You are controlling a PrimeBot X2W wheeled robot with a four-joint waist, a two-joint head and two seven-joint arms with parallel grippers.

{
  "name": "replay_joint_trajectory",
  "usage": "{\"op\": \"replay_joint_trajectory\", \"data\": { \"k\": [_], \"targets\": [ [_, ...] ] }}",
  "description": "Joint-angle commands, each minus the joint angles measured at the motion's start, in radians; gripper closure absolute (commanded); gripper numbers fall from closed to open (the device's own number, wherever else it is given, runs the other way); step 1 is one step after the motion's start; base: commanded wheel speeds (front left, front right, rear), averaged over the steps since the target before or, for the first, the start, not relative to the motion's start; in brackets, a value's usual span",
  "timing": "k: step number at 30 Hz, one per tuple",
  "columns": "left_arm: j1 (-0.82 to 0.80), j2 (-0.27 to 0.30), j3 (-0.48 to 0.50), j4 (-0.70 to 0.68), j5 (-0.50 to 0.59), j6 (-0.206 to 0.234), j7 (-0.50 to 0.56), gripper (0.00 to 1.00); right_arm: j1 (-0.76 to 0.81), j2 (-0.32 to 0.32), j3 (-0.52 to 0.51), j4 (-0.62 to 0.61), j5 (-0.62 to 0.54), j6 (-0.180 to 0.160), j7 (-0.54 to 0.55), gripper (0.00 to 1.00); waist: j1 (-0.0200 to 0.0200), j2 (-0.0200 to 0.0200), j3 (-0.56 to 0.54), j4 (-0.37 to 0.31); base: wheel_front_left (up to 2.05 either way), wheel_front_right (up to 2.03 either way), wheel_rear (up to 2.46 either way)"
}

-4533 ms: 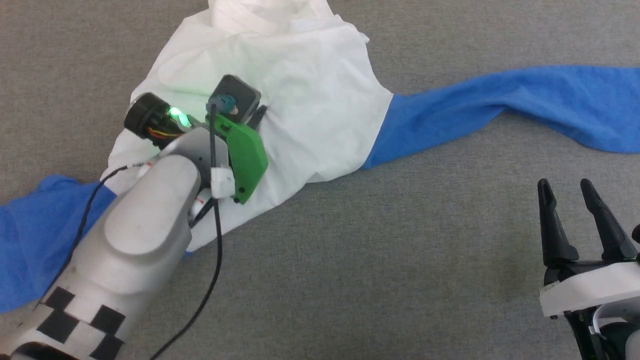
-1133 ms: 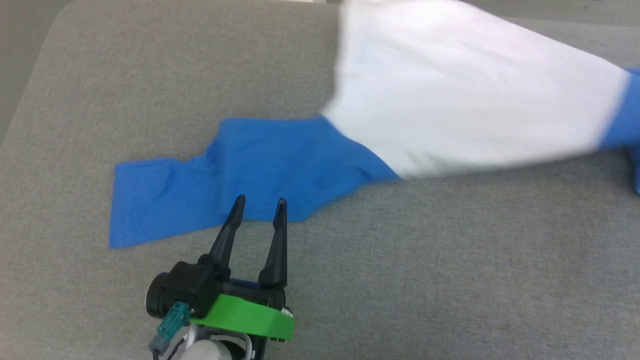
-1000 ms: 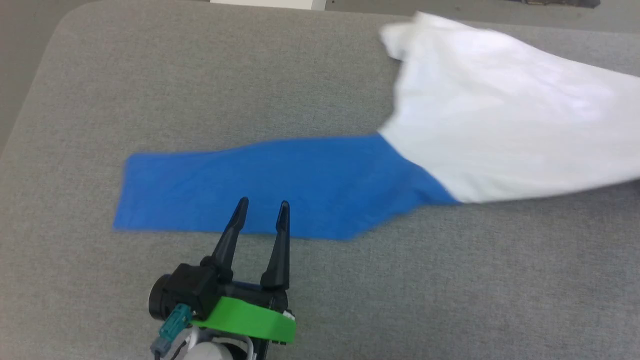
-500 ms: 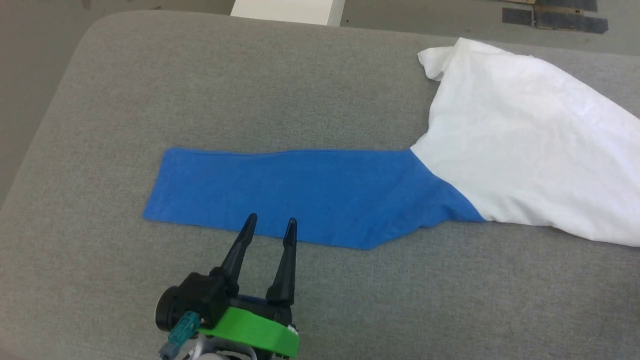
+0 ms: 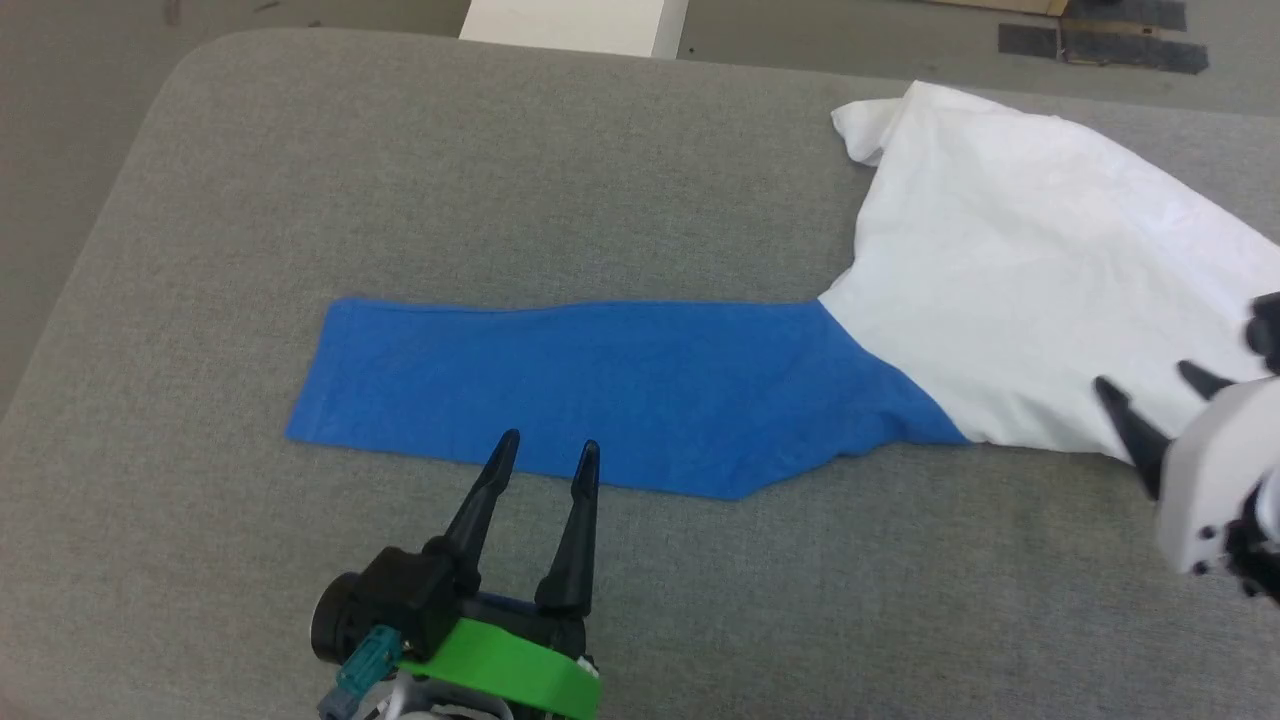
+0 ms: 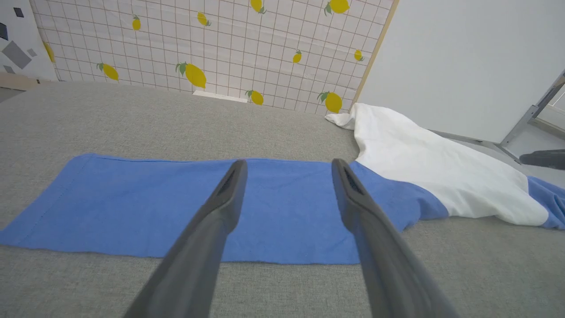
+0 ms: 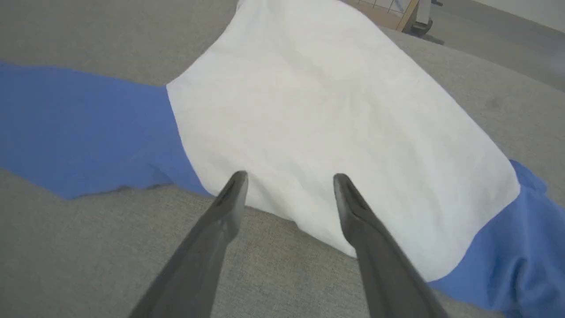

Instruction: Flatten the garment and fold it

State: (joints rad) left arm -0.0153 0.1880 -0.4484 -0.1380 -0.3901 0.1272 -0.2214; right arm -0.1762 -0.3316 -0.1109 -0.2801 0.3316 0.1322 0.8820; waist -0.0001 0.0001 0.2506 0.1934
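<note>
On grey surface: garment white body rumpled, blue sleeve flat | left gripper apart | right gripper apart

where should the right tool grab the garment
Probably its near white edge, from the robot's side, low along the surface: the garment lies thin and flat, so only an edge gives a pinch, and the open right tool sits right at it.

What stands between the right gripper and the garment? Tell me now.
Nothing visible does. The right gripper hovers with its jaws open at the white near edge of the garment, above the bare grey padded surface.
</note>
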Motion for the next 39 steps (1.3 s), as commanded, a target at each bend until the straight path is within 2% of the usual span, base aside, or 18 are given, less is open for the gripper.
{"op": "replay_joint_trajectory", "data": {
  "k": [1, 4, 8, 13, 14, 15, 16, 20, 25, 29, 34, 39],
  "targets": [
    [-0.002, 0.000, 0.000, -0.001, -0.002, 0.000, -0.001, 0.00, -0.001, -0.013, 0.043, 0.014, -0.014, -0.002, 0.003, 0.00, 0.0001, -0.0001, 0.022, 0.018, 0.00, 0.00, 0.00],
    [-0.012, -0.001, 0.001, -0.002, -0.002, 0.000, -0.003, 0.00, -0.020, -0.048, 0.122, 0.068, -0.031, -0.002, 0.003, 0.00, 0.0001, -0.0001, 0.043, 0.033, 0.00, 0.00, 0.00],
    [-0.030, -0.006, -0.002, 0.001, -0.001, -0.004, -0.007, 0.00, -0.062, -0.150, 0.250, 0.170, -0.059, -0.002, -0.010, 0.00, 0.0001, -0.0001, 0.072, 0.059, 0.00, 0.00, 0.00],
    [-0.046, -0.015, -0.004, 0.011, -0.002, -0.008, -0.014, 0.00, -0.123, -0.221, 0.346, 0.281, -0.057, -0.002, -0.076, 0.00, 0.0001, -0.0001, 0.100, 0.075, 0.00, 0.00, 0.00],
    [-0.048, -0.016, -0.004, 0.014, -0.003, -0.009, -0.015, 0.00, -0.132, -0.220, 0.347, 0.301, -0.052, -0.002, -0.086, 0.56, 0.0001, -0.0001, 0.102, 0.075, 0.00, 0.00, 0.00],
    [-0.050, -0.017, -0.004, 0.017, -0.003, -0.009, -0.016, 0.00, -0.143, -0.220, 0.349, 0.322, -0.050, -0.002, -0.098, 0.95, 0.0001, -0.0001, 0.103, 0.075, 0.00, 0.00, 0.00],
    [-0.052, -0.019, -0.004, 0.020, -0.003, -0.009, -0.017, 0.00, -0.150, -0.219, 0.351, 0.333, -0.048, -0.002, -0.107, 1.00, 0.0001, -0.0001, 0.104, 0.074, 0.00, 0.00, 0.00],
    [-0.053, -0.021, 0.000, 0.031, -0.005, -0.008, -0.021, 0.00, -0.181, -0.173, 0.319, 0.337, -0.003, -0.002, -0.156, 1.00, 0.0001, -0.0001, 0.090, 0.057, 0.00, 0.00, 0.00],
    [-0.043, -0.014, 0.006, 0.040, -0.010, -0.009, -0.025, 0.00, -0.194, -0.136, 0.312, 0.227, 0.110, -0.002, -0.128, 1.00, 0.0001, -0.0001, 0.039, 0.013, 0.00, 0.00, 0.00],
    [-0.028, -0.007, 0.008, 0.042, -0.015, -0.007, -0.024, 0.00, -0.164, -0.149, 0.308, 0.081, 0.217, -0.002, -0.022, 1.00, 0.0001, -0.0001, -0.013, -0.023, 0.00, 0.00, 0.00],
    [0.000, 0.003, 0.013, 0.032, -0.027, 0.001, -0.016, 0.00, -0.058, -0.165, 0.268, -0.144, 0.376, -0.002, 0.167, 1.00, 0.0001, -0.0001, -0.064, -0.054, 0.00, 0.00, 0.00],
    [0.029, 0.017, 0.017, 0.012, -0.033, 0.010, -0.009, 0.00, 0.072, -0.109, 0.195, -0.328, 0.529, -0.002, 0.352, 1.00, 0.0001, -0.0001, -0.079, -0.077, 0.00, 0.00, 0.00]
  ]
}}
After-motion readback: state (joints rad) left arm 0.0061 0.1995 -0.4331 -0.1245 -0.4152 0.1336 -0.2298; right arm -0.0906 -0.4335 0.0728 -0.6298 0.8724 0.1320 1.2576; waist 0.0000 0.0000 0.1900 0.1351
